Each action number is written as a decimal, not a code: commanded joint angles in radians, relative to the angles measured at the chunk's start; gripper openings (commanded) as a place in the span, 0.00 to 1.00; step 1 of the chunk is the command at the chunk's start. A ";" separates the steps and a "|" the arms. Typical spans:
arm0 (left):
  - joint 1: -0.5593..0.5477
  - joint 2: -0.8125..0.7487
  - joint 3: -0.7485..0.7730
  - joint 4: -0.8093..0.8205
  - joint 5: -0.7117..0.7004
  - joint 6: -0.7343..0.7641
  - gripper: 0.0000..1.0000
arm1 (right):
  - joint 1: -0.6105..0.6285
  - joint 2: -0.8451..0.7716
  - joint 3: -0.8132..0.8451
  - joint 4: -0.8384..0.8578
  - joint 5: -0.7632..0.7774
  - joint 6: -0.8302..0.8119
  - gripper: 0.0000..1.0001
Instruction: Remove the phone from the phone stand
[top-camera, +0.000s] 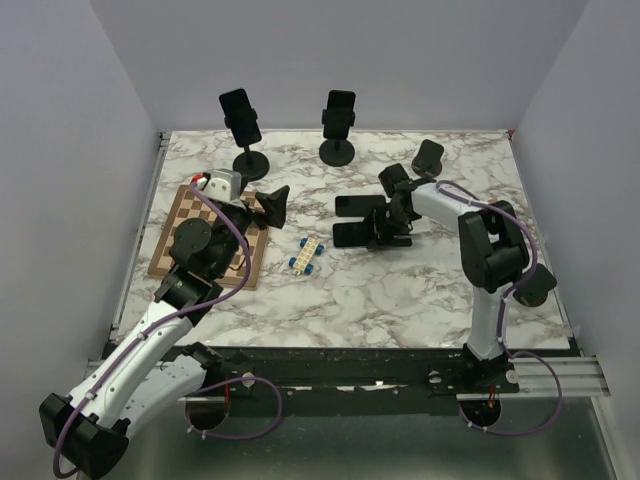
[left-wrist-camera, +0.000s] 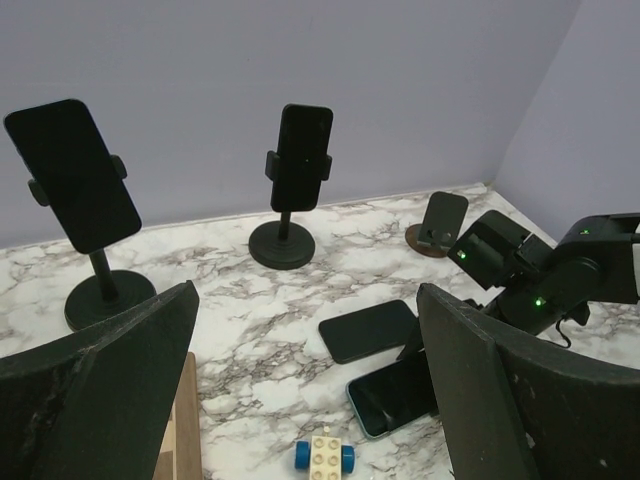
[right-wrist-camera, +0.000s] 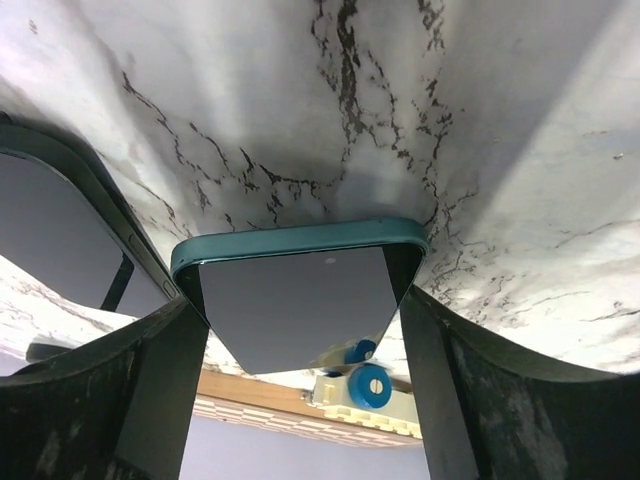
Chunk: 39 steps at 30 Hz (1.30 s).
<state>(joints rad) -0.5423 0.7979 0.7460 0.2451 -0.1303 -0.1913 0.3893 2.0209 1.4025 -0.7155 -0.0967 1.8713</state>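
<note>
Surface (top-camera: 400, 290) of white marble, seen from above and from both wrists. Two phones stand clamped upright in phone stands at the far edge: the left phone (top-camera: 240, 115) on the left stand (top-camera: 251, 163) and the centre phone (top-camera: 338, 110) on the centre stand (top-camera: 337, 152). A small empty stand (top-camera: 428, 155) sits further right. Two more phones lie flat near the middle: a dark phone (left-wrist-camera: 368, 330) and, just beside it, a teal-edged phone (left-wrist-camera: 385, 395). The right pincer (right-wrist-camera: 300, 300) straddles one end of the teal-edged phone; whether its fingers press on the phone cannot be told. The left pincer (top-camera: 270, 203) is released and empty, above the far edge of a chessboard (top-camera: 180, 250). A toy brick car (top-camera: 308, 255) lies between the chessboard and the flat phones.
</note>
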 joint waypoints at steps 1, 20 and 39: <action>0.008 -0.018 0.013 0.018 -0.004 0.001 0.99 | -0.018 0.068 0.019 -0.076 0.151 -0.025 0.87; 0.012 -0.050 0.010 0.009 -0.018 0.028 0.99 | -0.002 -0.350 -0.068 0.124 0.327 -0.829 1.00; 0.012 0.036 0.004 0.022 -0.141 0.127 0.99 | 0.211 -0.461 -0.269 0.835 0.474 -1.546 1.00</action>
<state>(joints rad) -0.5358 0.8196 0.7456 0.2516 -0.2317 -0.0925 0.5556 1.4952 1.0904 -0.1932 0.1883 0.3782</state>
